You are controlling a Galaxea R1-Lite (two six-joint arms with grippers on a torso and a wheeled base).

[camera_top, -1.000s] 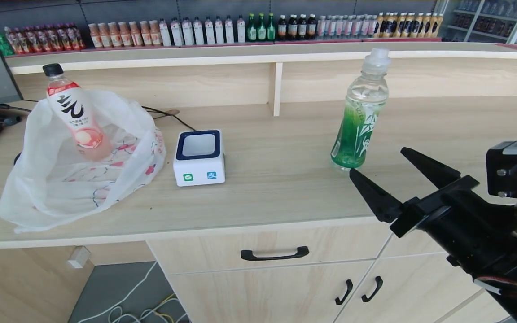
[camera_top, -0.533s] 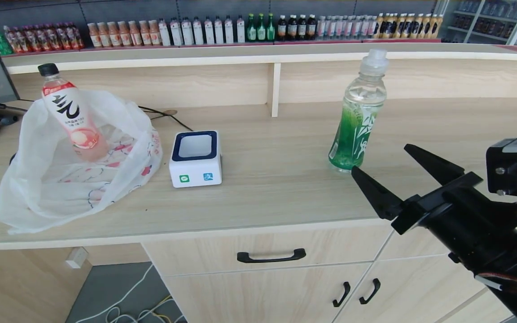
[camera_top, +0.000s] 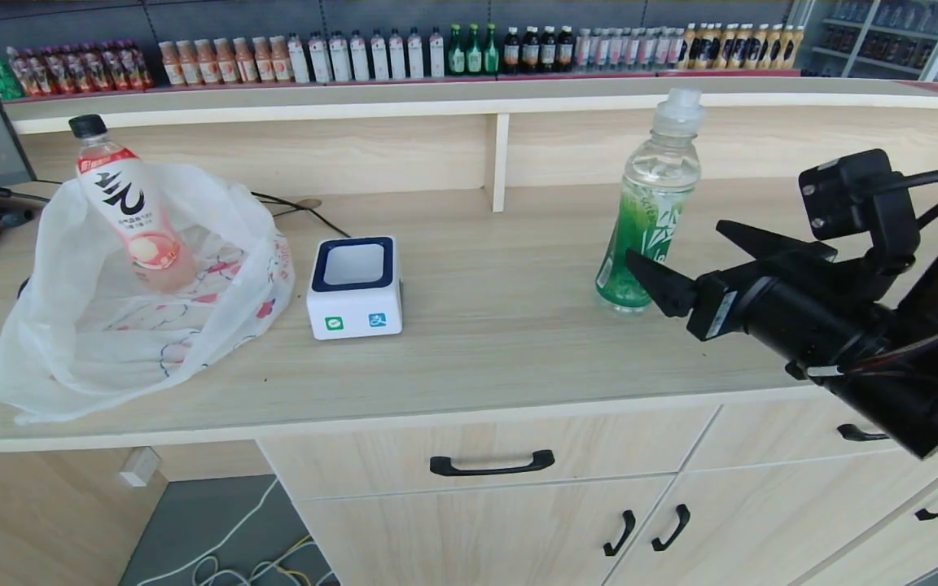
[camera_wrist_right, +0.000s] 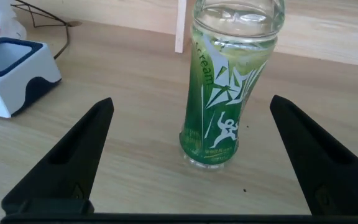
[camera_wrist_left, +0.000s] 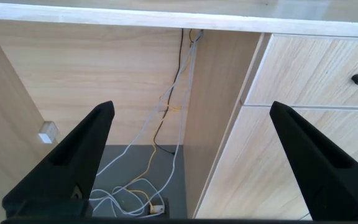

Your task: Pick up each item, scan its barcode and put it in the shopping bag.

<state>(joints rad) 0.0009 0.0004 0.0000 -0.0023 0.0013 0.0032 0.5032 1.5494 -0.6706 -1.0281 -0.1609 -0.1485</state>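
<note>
The wooden counter (camera_top: 501, 342) runs across the middle of your head view. At the left of the frame the white shopping bag (camera_top: 70, 358) slumps open on it. A pink bottle (camera_top: 131, 212) leans inside the bag, its black cap above the rim.

Your right arm enters from the right edge of the frame, the forearm angled up and to the left, the wrist close to level above the counter. The right gripper (camera_top: 674, 241) points at the green bottle (camera_top: 648, 187), which stands upright on the counter right of centre. The jaws are spread wide: one finger crosses in front of the bottle's lower half, the other reaches out to its right. Your right wrist view shows the bottle centred in the gap, beyond the fingertips and apart from both.

The white scanner box (camera_top: 355, 286), with its dark-rimmed top, sits between the bag and the green bottle, just beside the bag.

Your left gripper (camera_wrist_left: 191, 106) faces the cabinet front under the counter, towards the loose cables (camera_wrist_left: 166, 124) and the drawer fronts (camera_wrist_left: 316, 68), its jaws equally wide apart.
</note>
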